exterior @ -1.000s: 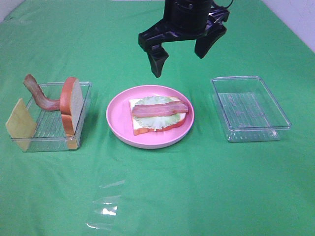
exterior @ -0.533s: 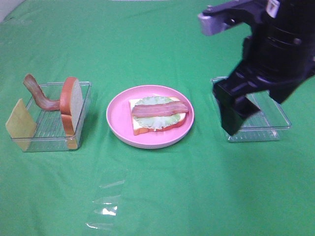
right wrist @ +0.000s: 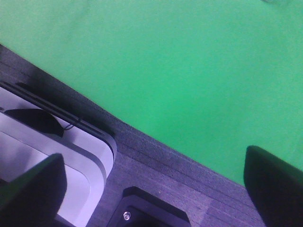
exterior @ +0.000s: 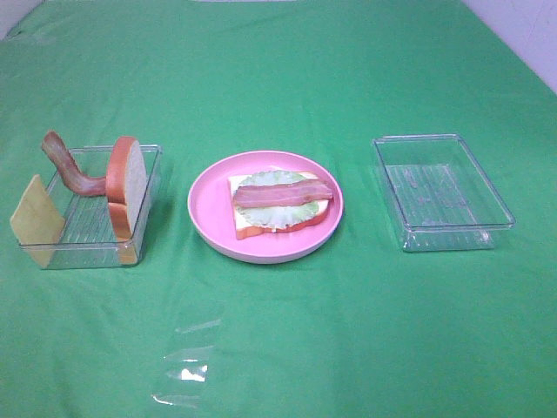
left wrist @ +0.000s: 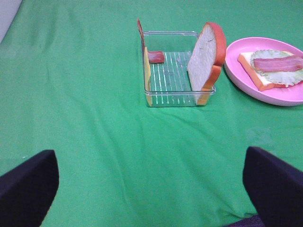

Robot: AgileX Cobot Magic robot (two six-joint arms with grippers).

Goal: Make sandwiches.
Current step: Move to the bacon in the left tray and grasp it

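On the round pink plate [exterior: 204, 207] lies the open sandwich [exterior: 278, 204]: a white bread slice, green lettuce and a bacon strip [exterior: 283, 192] on top. The clear left tray [exterior: 87, 248] holds an upright bread slice [exterior: 126, 185], a yellow cheese square [exterior: 36, 222] and a curled bacon strip [exterior: 65, 164]. Neither arm shows in the exterior view. My left gripper [left wrist: 151, 189] stands open, well short of that tray [left wrist: 170, 99], its bread slice [left wrist: 204, 56] and the plate [left wrist: 246, 80]. My right gripper [right wrist: 151, 189] is open and empty over the cloth's edge.
An empty clear tray [exterior: 444, 192] stands right of the plate. A crumpled bit of clear plastic [exterior: 187, 370] lies on the green cloth near the front. The right wrist view shows the table's edge and grey equipment [right wrist: 57, 156] beyond it.
The right arm, which hung open behind the plate, swung right over the empty tray and then left the exterior view. The food and trays have not moved.
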